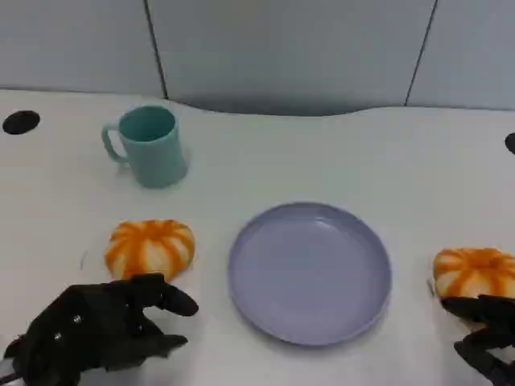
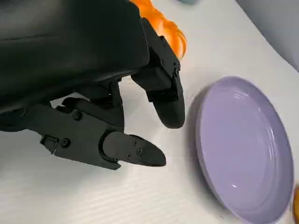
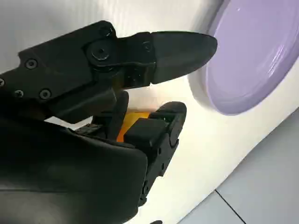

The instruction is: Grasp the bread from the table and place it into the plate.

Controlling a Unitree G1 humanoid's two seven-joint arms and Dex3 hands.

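Two orange-and-white striped bread rolls lie on the white table. The left bread (image 1: 150,248) (image 2: 164,24) sits left of the purple plate (image 1: 310,273) (image 2: 243,149) (image 3: 252,56), and the right bread (image 1: 475,272) (image 3: 132,115) sits right of it. The plate holds nothing. My left hand (image 1: 105,326) (image 2: 117,107) hovers just in front of the left bread with its fingers apart, and it holds nothing. At the lower right, my right hand (image 1: 491,338) (image 3: 93,84) is close in front of the right bread. Its fingers are spread in front of the bread without closing on it.
A teal mug (image 1: 149,145) stands at the back left, behind the left bread. Black round caps sit in the table at the far left (image 1: 20,121) and the far right edge (image 1: 510,142). A grey wall runs behind the table.
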